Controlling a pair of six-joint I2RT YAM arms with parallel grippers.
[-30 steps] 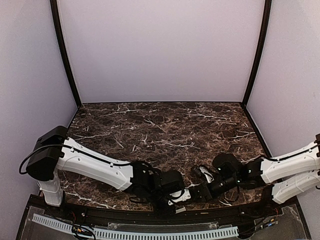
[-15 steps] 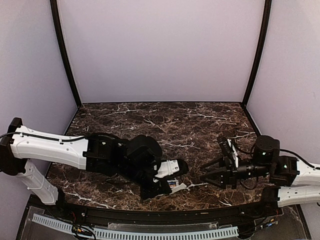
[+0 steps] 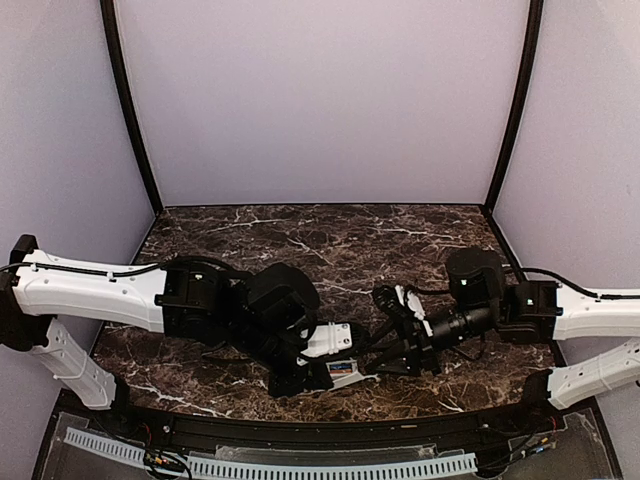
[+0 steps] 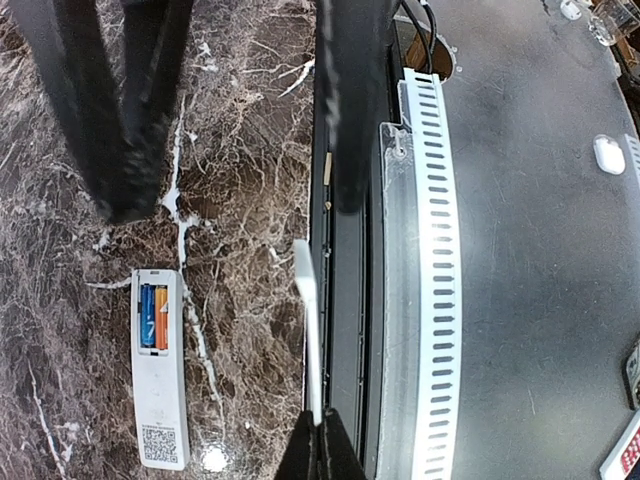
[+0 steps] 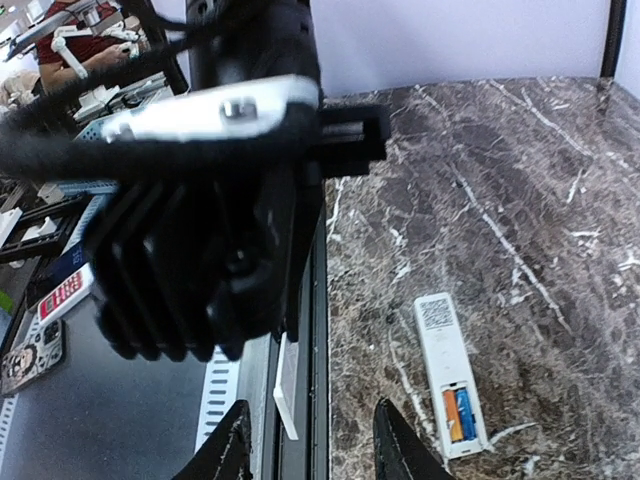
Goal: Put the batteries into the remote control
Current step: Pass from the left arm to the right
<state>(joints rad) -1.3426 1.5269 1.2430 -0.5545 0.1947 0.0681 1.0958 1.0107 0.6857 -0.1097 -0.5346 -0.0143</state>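
Observation:
The white remote control lies face down on the marble, its battery bay uncovered. In the bay the batteries, one blue and one orange, sit side by side. My left gripper is shut on a thin white cover plate, held edge-on above the table's front edge, right of the remote. My right gripper is open and empty; the plate shows just ahead of its fingertips, with the remote and batteries to their right. From above, both grippers meet near the remote.
A black rail runs along the table's front edge, with a white slotted cable duct just beyond it. Purple walls enclose the table on three sides. Both arms crowd the front middle of the marble top.
My right arm swung out to the right, then came back left, so its gripper now faces the held plate. The left arm rose from the front edge and has barely moved since.

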